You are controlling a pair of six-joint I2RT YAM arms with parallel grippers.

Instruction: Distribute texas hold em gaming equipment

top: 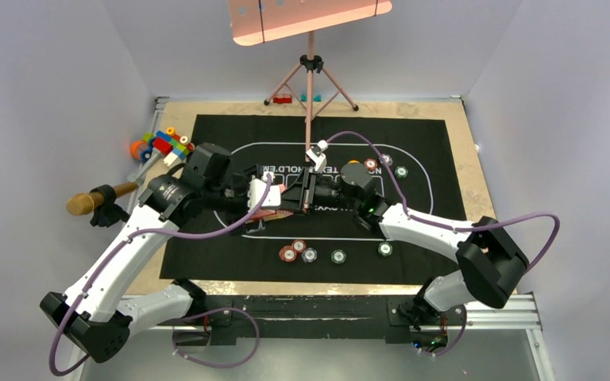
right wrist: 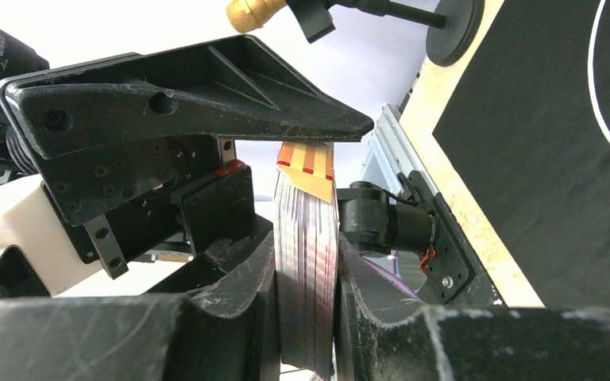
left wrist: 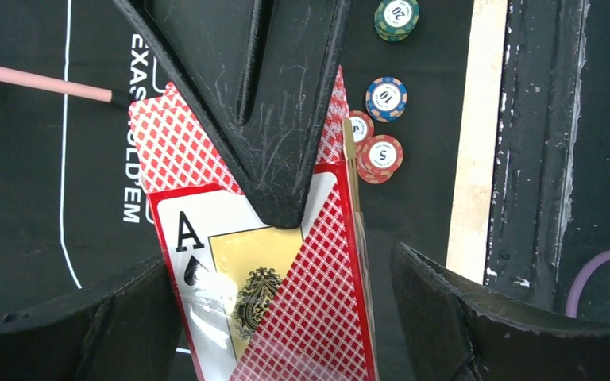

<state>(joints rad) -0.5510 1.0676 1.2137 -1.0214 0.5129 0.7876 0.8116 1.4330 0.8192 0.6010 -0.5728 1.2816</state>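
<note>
right gripper (right wrist: 306, 266) clamps thick card deck (right wrist: 308, 214), glossy red-checked backs | left gripper (left wrist: 282, 317) spread wide, scuffed black plastic

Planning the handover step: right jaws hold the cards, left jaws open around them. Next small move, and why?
Probably close the left gripper on the card deck. Its jaws stand open either side of the deck's free end, a gap showing on one side, while the right gripper clamps the other end.
</note>
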